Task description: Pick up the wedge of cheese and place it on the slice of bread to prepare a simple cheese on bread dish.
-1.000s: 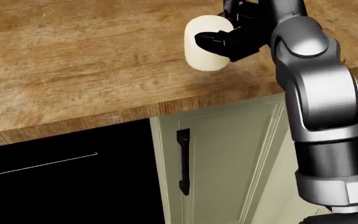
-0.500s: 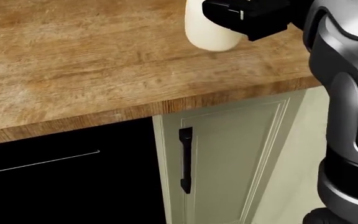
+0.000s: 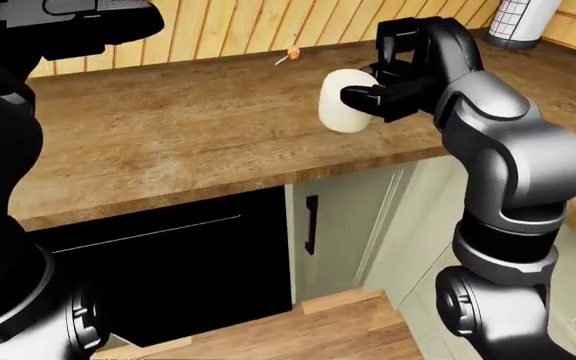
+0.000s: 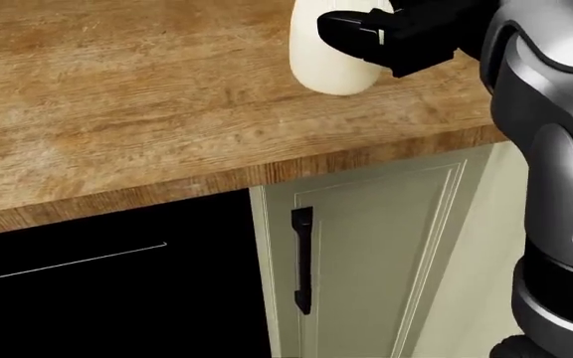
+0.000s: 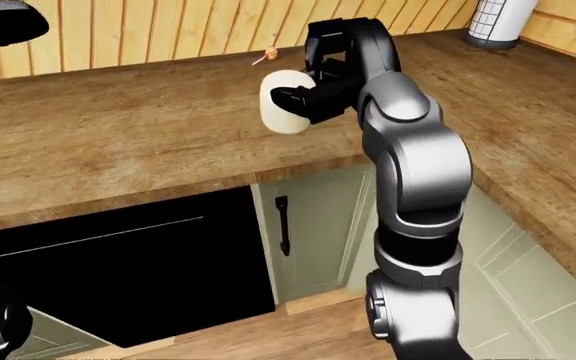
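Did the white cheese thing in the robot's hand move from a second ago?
Yes. In the head view the cheese in the right hand sits slightly closer to the cabinet handle, which barely shifted.

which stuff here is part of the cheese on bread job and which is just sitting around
Part of the job:
- cheese, pale and rounded, held over the wooden counter
- right hand, fingers closed round the cheese
The bread shows in no view.

Just lying about:
- small orange object near the wall
- white mesh container at top right
- cabinet door
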Robot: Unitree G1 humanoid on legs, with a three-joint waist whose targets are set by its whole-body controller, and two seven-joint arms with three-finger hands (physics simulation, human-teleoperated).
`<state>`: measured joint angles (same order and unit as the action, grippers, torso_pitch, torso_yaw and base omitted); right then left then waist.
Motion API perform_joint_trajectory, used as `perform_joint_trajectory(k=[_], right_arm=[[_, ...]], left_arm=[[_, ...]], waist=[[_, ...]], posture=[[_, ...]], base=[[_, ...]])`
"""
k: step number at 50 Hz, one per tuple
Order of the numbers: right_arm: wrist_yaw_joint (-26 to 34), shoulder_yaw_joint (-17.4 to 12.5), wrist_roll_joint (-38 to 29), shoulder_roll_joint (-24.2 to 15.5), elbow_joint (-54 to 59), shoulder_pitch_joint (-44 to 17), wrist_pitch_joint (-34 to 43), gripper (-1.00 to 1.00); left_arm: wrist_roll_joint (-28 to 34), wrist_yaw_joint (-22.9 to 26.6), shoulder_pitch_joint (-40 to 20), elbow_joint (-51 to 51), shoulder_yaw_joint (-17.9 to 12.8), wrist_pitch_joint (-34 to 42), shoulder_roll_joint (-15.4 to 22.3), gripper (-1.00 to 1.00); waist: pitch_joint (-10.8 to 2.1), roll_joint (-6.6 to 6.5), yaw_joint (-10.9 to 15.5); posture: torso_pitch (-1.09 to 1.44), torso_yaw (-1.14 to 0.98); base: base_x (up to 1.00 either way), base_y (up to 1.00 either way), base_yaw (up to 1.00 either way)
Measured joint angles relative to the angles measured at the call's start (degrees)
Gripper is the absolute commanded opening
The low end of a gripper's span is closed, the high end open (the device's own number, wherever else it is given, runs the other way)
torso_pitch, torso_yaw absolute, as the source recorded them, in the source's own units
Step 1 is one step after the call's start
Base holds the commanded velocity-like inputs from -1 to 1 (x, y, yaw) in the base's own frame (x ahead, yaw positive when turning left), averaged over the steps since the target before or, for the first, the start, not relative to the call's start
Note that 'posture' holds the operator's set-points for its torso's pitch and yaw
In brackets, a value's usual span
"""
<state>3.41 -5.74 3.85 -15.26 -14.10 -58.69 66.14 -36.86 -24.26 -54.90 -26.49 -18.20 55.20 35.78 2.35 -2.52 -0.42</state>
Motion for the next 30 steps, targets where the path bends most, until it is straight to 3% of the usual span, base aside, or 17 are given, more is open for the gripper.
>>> perform_joint_trajectory(k=[7, 11, 15, 17, 20, 25, 29, 30], right_arm=[[0.5, 0.8, -0.3, 0.7, -0.3, -0.2, -0.9, -1.0], [1.5, 1.7, 0.0, 1.0, -0.1, 0.2, -0.8, -1.0], [1.8, 1.4, -0.4, 1.1, 0.2, 0.4, -0.7, -1.0], [1.8, 1.2, -0.7, 1.0, 0.2, 0.3, -0.7, -1.0], [1.8, 0.3, -1.4, 0.3, 0.2, 1.1, -0.6, -1.0], [1.6, 0.1, -2.7, 0.4, -0.1, 0.1, -0.9, -1.0], [2.2, 0.9, -2.8, 0.7, 0.2, 0.0, -1.3, -1.0], [2.3, 1.1, -2.9, 0.8, 0.4, 0.2, -1.1, -1.0]], left_arm=[[0.1, -0.3, 0.3, -0.1, 0.0, 0.1, -0.1, 1.0], [0.4, -0.5, 0.3, 0.2, -0.1, 0.2, -0.2, 1.0], [0.4, -0.4, 0.1, -0.2, 0.0, 0.0, -0.3, 1.0], [0.3, -0.3, 0.0, -0.2, 0.1, 0.0, -0.3, 1.0], [-0.3, 0.0, 0.2, -0.8, 0.7, 0.3, -0.6, 1.0], [-0.6, -0.3, -0.4, -0.5, -0.1, 0.2, 0.0, 1.0], [-0.7, -0.5, -0.3, -0.7, 0.5, 0.0, -0.2, 1.0], [-0.8, -0.5, -0.1, -0.7, 0.6, 0.1, -0.3, 1.0]], waist=[[0.21, 0.78, 0.2], [-0.24, 0.38, -0.4], [-0.34, 2.19, -0.8], [-0.3, 4.02, -0.8], [1.55, 3.18, -1.3], [2.29, 1.99, -0.6], [3.29, -0.48, -1.0], [2.84, -1.44, -0.7]], posture=[[0.0, 0.0], [0.0, 0.0], [0.0, 0.0], [0.0, 0.0], [0.0, 0.0], [0.0, 0.0], [0.0, 0.0], [0.0, 0.0]], base=[[-0.67, 0.0, 0.0], [-0.61, 0.0, 0.0], [-0.53, 0.0, 0.0], [-0.27, 0.0, 0.0], [0.0, 0.0, 0.0], [0.0, 0.0, 0.0], [0.0, 0.02, 0.0], [0.0, 0.13, 0.0]])
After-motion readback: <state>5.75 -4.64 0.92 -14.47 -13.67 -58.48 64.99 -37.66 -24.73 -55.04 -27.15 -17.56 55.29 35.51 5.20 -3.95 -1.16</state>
